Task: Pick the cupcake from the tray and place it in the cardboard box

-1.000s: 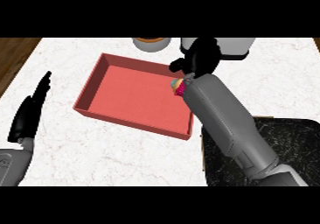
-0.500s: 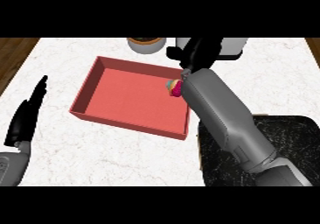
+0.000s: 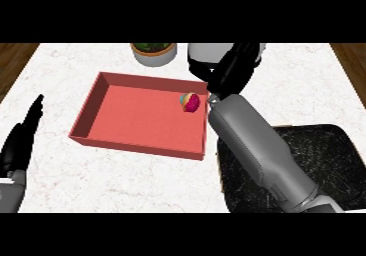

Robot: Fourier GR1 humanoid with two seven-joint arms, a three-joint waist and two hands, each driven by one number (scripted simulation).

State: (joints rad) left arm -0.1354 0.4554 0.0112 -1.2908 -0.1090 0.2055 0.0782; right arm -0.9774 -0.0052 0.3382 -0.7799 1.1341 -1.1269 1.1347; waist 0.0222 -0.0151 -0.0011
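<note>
While the right hand (image 3: 232,70) hangs straight-fingered and empty at upper centre, the cupcake (image 3: 190,103) in the red box (image 3: 134,142) looks light, soft, crushable: best pinched low around its base.

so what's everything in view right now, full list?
counter: 1, white marble, under everything
box: 1, red, open top, centre-left of the counter
cupcake: 1, pink and yellow, inside the box by its right wall
tray: 1, black, lower right, partly hidden by the right forearm
potted plant: 1, green in a grey-white pot, far edge
pale boxy thing: 1, grey-white, far edge behind the right hand, can't identify
left hand: 1, black, open, resting at the left edge
right hand: 1, black, at the box's far right corner
</note>
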